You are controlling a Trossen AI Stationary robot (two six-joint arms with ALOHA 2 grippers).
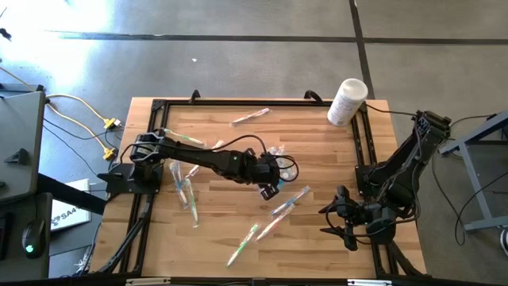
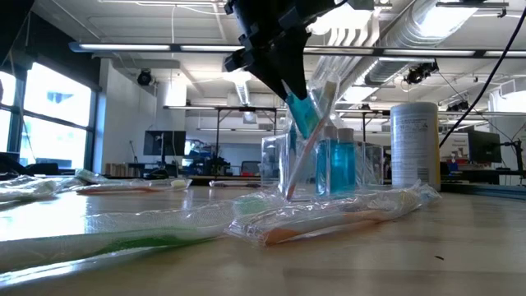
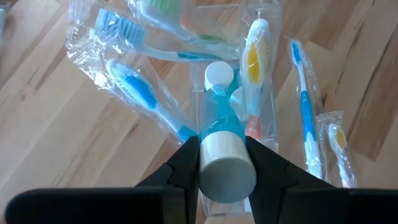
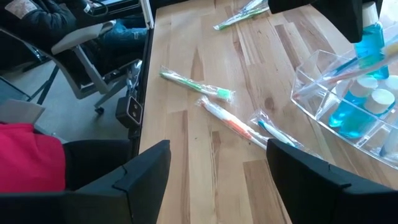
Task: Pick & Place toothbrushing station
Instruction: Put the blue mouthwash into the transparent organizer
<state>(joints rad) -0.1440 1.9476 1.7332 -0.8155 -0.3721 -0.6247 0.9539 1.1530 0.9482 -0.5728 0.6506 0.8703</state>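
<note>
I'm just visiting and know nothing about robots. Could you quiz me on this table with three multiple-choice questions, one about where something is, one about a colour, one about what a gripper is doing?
1. Where does the white canister stand?
A. at a far corner of the table, on the right arm's side
B. in the middle of the table
C. inside the clear organizer

2. What colour is the liquid in the bottle that the left gripper has?
A. red
B. teal blue
C. yellow

3. What is the right gripper doing?
A. squeezing a toothbrush
B. lifting the organizer
C. open and empty

Answers:
1 A, the high view shows it at that corner, by the table's frame.
2 B, the left wrist view shows teal liquid under a white cap.
3 C, its own wrist view shows the fingers apart with only bare table between them.
</note>
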